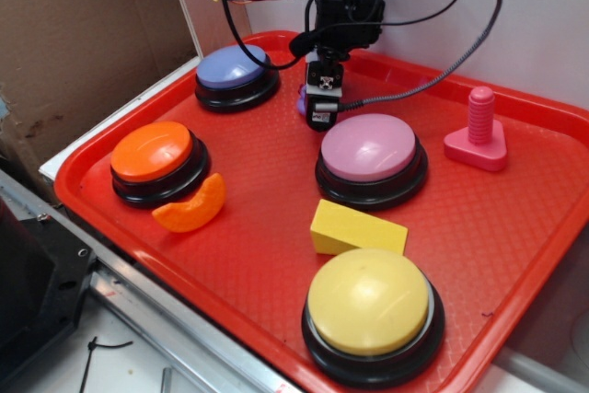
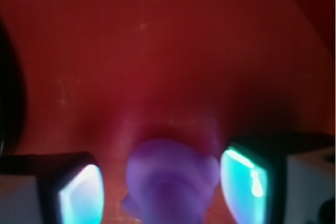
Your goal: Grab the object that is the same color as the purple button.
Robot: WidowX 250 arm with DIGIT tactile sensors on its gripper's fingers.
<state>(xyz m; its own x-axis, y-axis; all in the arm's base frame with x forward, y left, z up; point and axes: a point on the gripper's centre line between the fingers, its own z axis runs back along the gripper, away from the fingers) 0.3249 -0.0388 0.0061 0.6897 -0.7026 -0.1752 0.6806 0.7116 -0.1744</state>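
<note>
The object, a small purple figurine [image 2: 170, 174], sits on the red tray floor and fills the lower middle of the blurred wrist view. My gripper [image 2: 161, 196] is lowered around it and open. The left pad [image 2: 81, 195] stands a little apart from it and the right pad [image 2: 244, 182] is almost against it. From outside, the gripper [image 1: 322, 115] points down at the tray's back, with only a sliver of the purple object [image 1: 301, 98] showing at its left. The purple button [image 1: 235, 69] stands just left of it.
On the red tray [image 1: 267, 255] stand a pink button [image 1: 370, 149] right in front of the gripper, an orange button [image 1: 154, 154], a yellow button [image 1: 370, 306], a yellow block [image 1: 354, 227], an orange wedge [image 1: 191, 209] and a pink screw toy [image 1: 479, 131].
</note>
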